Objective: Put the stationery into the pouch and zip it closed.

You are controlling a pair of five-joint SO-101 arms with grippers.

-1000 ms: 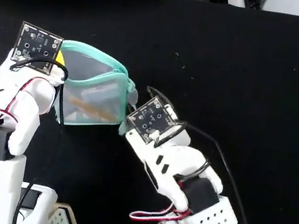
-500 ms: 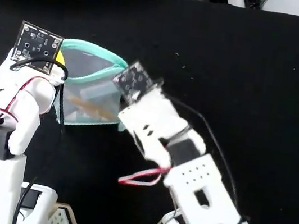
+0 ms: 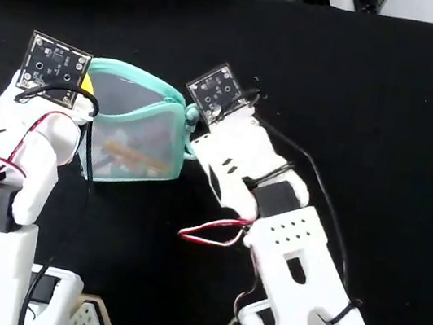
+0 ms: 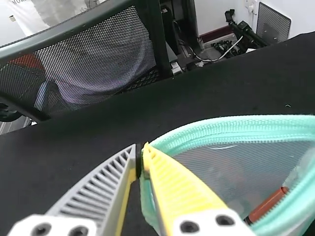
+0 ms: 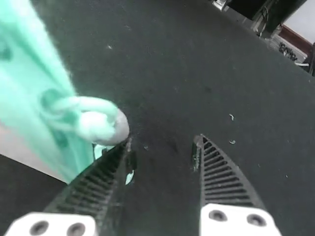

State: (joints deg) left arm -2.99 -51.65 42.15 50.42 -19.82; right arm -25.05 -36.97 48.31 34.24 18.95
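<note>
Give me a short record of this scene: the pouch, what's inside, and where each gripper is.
pouch: teal mesh pouch on the black table
contents: pen-like orange item inside; the rest is unclear
left gripper: fingers shut on the pouch's rim
right gripper: fingers open, at the pouch's other end
zipper pull: beside one right finger, not between the two
zip: cannot tell how far closed

no legible text or labels
</note>
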